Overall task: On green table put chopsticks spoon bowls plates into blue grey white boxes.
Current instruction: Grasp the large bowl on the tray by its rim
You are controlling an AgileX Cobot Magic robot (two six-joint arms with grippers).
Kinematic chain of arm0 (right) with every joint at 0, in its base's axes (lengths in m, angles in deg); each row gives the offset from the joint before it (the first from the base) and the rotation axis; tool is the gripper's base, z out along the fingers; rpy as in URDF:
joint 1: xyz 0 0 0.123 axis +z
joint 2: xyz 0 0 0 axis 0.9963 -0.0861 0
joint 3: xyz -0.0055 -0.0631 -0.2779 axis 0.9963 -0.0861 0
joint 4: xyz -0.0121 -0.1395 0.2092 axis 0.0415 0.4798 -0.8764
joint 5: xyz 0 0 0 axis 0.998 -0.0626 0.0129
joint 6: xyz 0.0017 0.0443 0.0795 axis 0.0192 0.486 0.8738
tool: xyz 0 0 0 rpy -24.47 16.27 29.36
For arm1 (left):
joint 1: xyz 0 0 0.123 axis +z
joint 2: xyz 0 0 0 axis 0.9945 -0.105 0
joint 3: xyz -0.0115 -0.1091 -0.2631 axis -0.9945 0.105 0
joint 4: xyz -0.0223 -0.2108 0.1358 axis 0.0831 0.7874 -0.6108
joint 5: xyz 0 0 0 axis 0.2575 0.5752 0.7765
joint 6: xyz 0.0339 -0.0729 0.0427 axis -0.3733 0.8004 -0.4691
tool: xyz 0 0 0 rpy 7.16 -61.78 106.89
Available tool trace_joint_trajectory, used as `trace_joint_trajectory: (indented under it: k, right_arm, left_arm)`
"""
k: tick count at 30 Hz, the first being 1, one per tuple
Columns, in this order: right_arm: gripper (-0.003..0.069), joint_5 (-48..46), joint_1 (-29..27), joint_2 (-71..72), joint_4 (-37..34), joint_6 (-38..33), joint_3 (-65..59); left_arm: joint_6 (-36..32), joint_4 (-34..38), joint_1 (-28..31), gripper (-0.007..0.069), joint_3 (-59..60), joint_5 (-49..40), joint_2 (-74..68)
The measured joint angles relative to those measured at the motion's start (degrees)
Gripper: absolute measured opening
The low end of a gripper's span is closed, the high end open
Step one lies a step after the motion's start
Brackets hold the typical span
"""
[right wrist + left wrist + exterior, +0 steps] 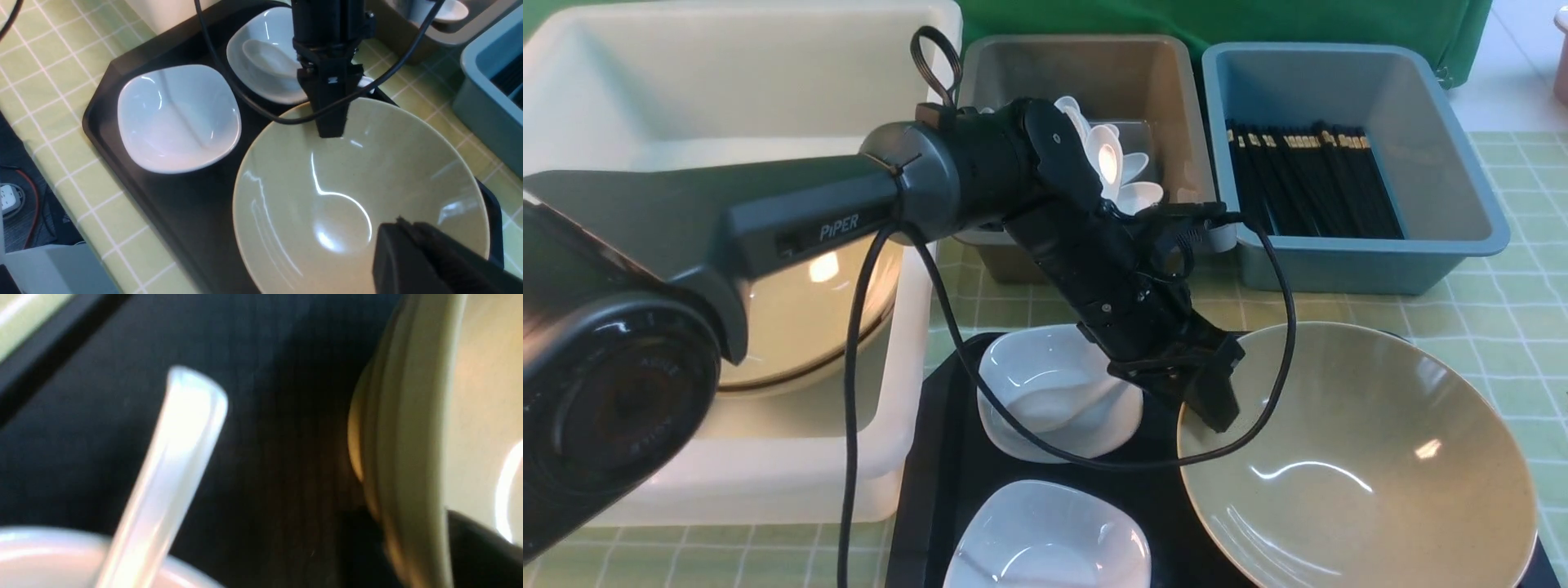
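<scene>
A wide tan bowl sits on the black tray. My left gripper straddles the bowl's near-left rim, one finger inside and one outside, closing on it. Beside it a white plate holds a white spoon. A second, empty plate lies nearer me. My right gripper hangs shut high up, off to the side of the bowl, holding nothing; the front view does not show it.
On the green table, the large white box at left holds another tan bowl. The grey box holds white spoons. The blue box holds black chopsticks. A cable loops over the tray.
</scene>
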Motion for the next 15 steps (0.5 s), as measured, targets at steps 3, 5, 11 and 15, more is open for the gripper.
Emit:
trace_joint_trajectory:
  k: [3,5,11,15]
  right_arm:
    - [0.0024,0.15,0.0,0.0,0.0,0.0,0.0]
    - [0.0025,0.29,0.0,0.0,0.03,0.0,0.0]
    - [0.0027,1.2,0.0,0.0,0.03,0.0,0.0]
    - [0.0031,3.55,0.0,0.0,0.03,0.0,0.0]
  left_arm:
    - [0.82,-0.26,0.0,0.0029,-0.07,-0.12,0.0]
    - [0.82,-0.26,0.0,0.0014,-0.12,-0.73,0.33]
    - [0.61,-1.78,0.17,0.0016,-0.12,-1.64,4.6]
    - [0.8,-3.27,2.26,0.0017,-0.01,-1.93,10.68]
